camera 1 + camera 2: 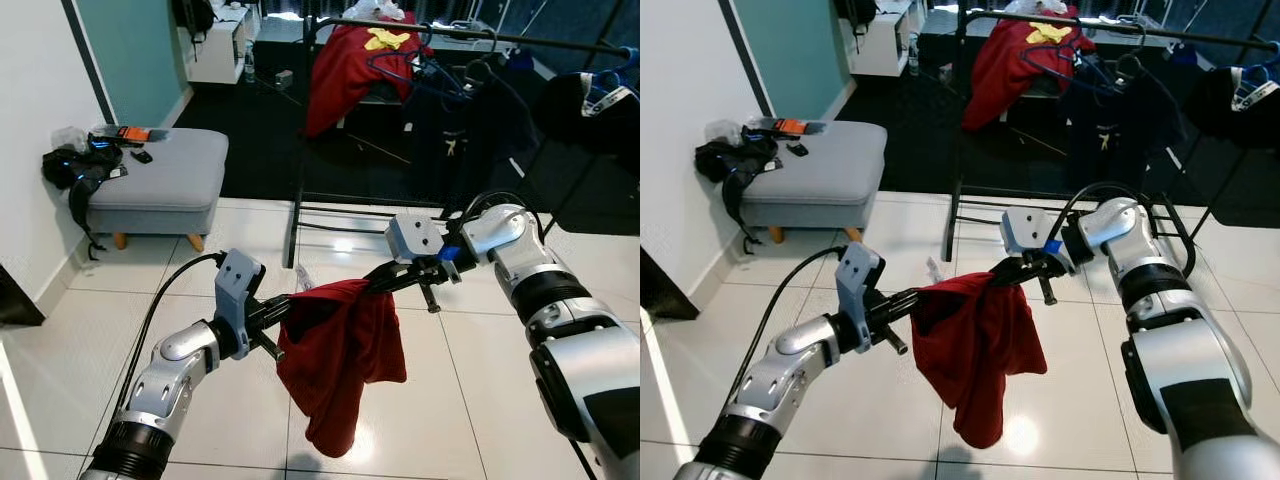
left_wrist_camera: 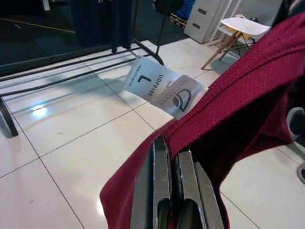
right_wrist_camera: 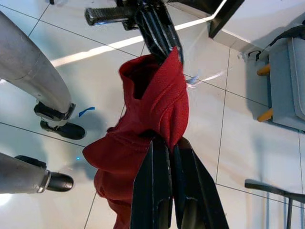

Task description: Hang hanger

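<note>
While you hold the red garment (image 1: 340,360) stretched between both grippers, note its long axis hangs downward, with the clothes rack (image 1: 480,38) well beyond it. Left gripper (image 1: 285,305) and right gripper (image 1: 385,280) each pinch its upper edge, fingers closed on cloth. The right arm is nearer the rack. The left wrist view alone reveals a size label (image 2: 164,88); no hanger is discernible inside the garment.
</note>
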